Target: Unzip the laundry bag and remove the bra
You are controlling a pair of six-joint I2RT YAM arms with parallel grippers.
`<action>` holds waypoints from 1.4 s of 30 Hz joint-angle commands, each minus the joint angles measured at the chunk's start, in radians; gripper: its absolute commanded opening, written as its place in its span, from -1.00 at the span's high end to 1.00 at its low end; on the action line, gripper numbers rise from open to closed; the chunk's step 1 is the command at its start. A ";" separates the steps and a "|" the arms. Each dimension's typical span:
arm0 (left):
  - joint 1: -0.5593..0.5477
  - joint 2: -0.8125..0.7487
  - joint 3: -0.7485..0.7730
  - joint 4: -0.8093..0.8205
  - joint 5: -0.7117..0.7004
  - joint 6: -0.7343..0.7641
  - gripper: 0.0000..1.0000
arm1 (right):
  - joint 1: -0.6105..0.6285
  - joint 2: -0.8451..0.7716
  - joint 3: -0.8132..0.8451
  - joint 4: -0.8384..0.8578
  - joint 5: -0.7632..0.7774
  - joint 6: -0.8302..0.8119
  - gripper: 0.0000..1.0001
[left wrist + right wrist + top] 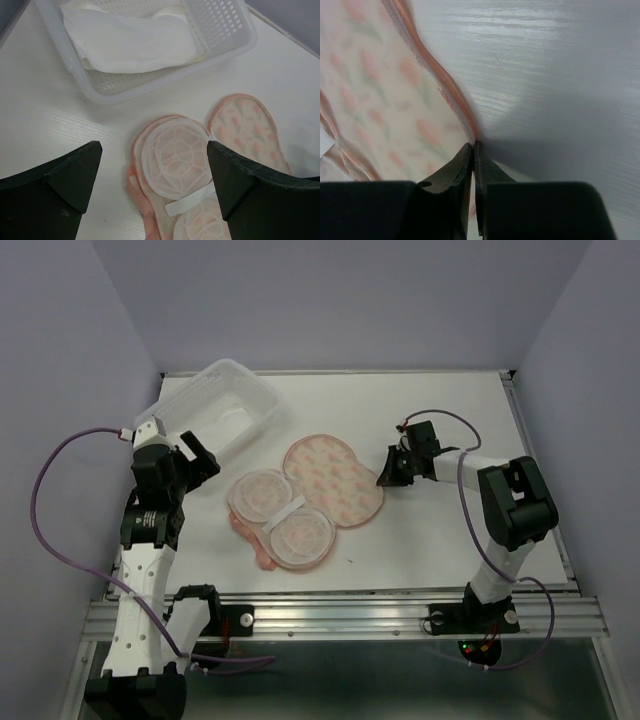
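I see my right gripper point(474, 146) pinching the padded, peanut-shaped laundry bag point(390, 100) by its pink rim, left gripper point(153, 150) spread wide.

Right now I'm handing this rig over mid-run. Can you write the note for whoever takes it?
Left gripper: open, holding nothing, near the basket.
Right gripper: shut on the pink edge at the right side of the laundry bag.
Laundry bag: unzipped, spread open on the table.
Bra: out of the bag, lying in the basket.
Done: unzipping and removal.
Left: probably only to release the bag edge and pull both arms clear.
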 commanded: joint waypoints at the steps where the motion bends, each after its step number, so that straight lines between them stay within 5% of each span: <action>1: 0.001 0.005 0.059 0.004 -0.002 0.042 -0.98 | 0.014 0.058 -0.010 -0.074 0.101 -0.003 0.98; 14: 0.001 0.022 0.099 0.007 0.007 0.031 -0.98 | 0.014 -0.304 0.121 -0.200 0.324 -0.074 0.99; 26: 0.001 0.002 0.030 0.062 0.015 -0.042 -0.98 | 0.023 -0.481 0.231 -0.213 0.108 -0.250 0.99; 30: 0.001 -0.002 -0.008 0.076 0.026 -0.051 -0.98 | 0.056 -0.491 0.165 -0.212 -0.029 -0.299 0.99; 42: -0.001 -0.016 -0.054 0.102 0.068 -0.073 -0.98 | 0.279 -0.455 -0.089 -0.193 0.000 -0.309 0.99</action>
